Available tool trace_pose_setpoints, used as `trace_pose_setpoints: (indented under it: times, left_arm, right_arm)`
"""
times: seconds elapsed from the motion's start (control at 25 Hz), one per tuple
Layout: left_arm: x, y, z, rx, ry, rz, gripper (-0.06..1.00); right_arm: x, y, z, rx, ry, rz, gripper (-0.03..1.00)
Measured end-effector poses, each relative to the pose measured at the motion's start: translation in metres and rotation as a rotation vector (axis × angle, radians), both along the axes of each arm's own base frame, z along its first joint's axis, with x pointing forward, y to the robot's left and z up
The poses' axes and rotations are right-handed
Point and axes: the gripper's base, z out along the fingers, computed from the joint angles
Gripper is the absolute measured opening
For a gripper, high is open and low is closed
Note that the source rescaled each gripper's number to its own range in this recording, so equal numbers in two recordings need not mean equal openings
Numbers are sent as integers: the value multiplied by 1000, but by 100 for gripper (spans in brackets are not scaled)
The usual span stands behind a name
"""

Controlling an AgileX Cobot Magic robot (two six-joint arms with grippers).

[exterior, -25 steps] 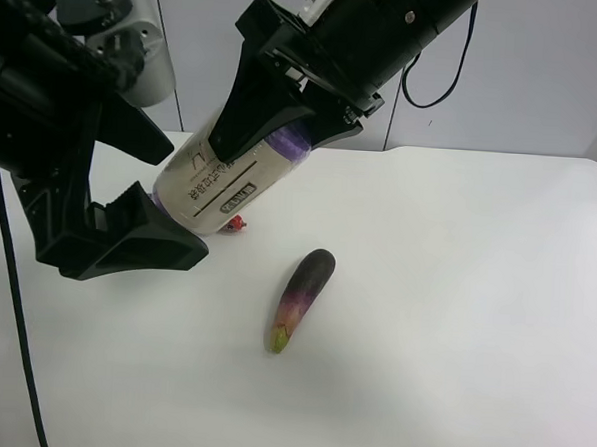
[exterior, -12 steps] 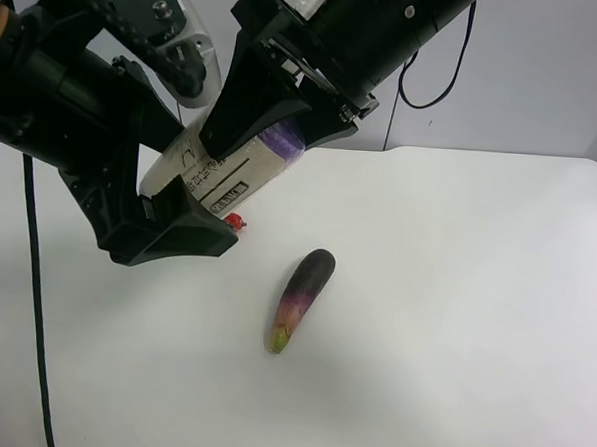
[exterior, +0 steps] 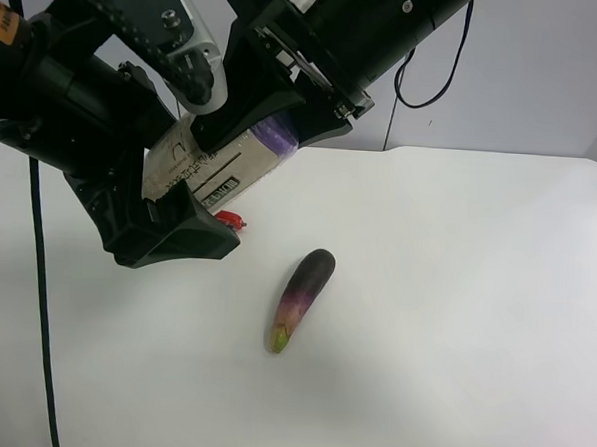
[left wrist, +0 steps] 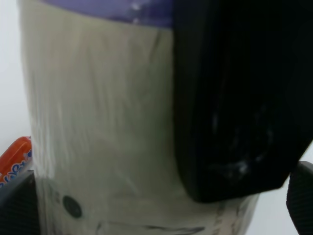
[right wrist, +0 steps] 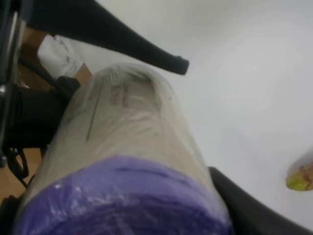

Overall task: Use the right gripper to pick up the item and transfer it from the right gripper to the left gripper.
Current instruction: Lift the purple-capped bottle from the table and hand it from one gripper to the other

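Note:
The item (exterior: 216,164), a cream-wrapped roll with purple ends, hangs tilted above the table. My right gripper (exterior: 251,131), the black claw reaching in from the top of the exterior view, is shut on its upper half; the right wrist view (right wrist: 132,147) shows the roll filling the space between the prongs. My left gripper (exterior: 183,185), on the arm with the orange mark, is open with its jaws either side of the roll's lower end. In the left wrist view the roll (left wrist: 98,122) sits between the finger tips (left wrist: 14,205), with a right-gripper prong (left wrist: 234,98) pressed on it.
A red sausage stick (exterior: 231,220) lies on the white table (exterior: 455,292) just under the roll, mostly hidden by the left gripper. A dark purple eggplant (exterior: 303,296) lies at mid-table. The left arm's cable (exterior: 36,300) hangs down at the exterior view's left.
The left gripper has edged in from the exterior view's left, and its jaws still flank the roll's lower end. The right gripper has raised the roll slightly.

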Motion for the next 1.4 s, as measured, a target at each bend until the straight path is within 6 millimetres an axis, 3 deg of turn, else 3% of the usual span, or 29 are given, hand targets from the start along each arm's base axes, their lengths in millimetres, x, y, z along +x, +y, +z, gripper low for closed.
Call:
trace_pose_setpoints:
  times: [0.08, 0.2, 0.28, 0.36, 0.4, 0.76, 0.8, 0.88, 0.92, 1.0, 1.12, 1.4]
  left_arm:
    - [0, 0, 0, 0, 0, 0, 94]
    - [0, 0, 0, 0, 0, 0, 68]
    - [0, 0, 0, 1, -1, 0, 40]
    - [0, 0, 0, 7, -1, -3, 3]
    - [0, 0, 0, 9, 0, -5, 0]
    - [-1, 1, 0, 24, 0, -22, 0]
    - [-1, 1, 0, 25, 0, -23, 0]
    - [-2, 1, -1, 37, 14, -28, 0]
    - [-2, 1, -2, 42, 20, -29, 0]
    - [-2, 1, -3, 45, 24, -30, 0]
    - [-2, 1, -3, 47, 25, -32, 0]
    - [-2, 1, -3, 49, 24, -34, 0]
  right_arm:
    - [0, 0, 0, 4, 2, 0, 0]
    - [0, 0, 0, 6, 4, -1, 0]
    - [-1, 0, 0, 6, 8, 3, 0]
    - [-2, 0, 0, 3, 14, 11, 0]
    - [-2, 0, 0, 3, 14, 11, 0]
    - [-4, 0, 0, 7, -9, 62, 0]
    - [-4, 0, 0, 6, -13, 71, 8]
    - [-5, 0, 1, 11, -16, 88, 59]
    - [-6, 0, 1, 14, -15, 91, 74]
    - [-6, -1, 1, 10, -24, 97, 90]
    - [-5, -1, 1, 7, -33, 103, 97]
    - [-5, -1, 0, 7, -46, 114, 98]
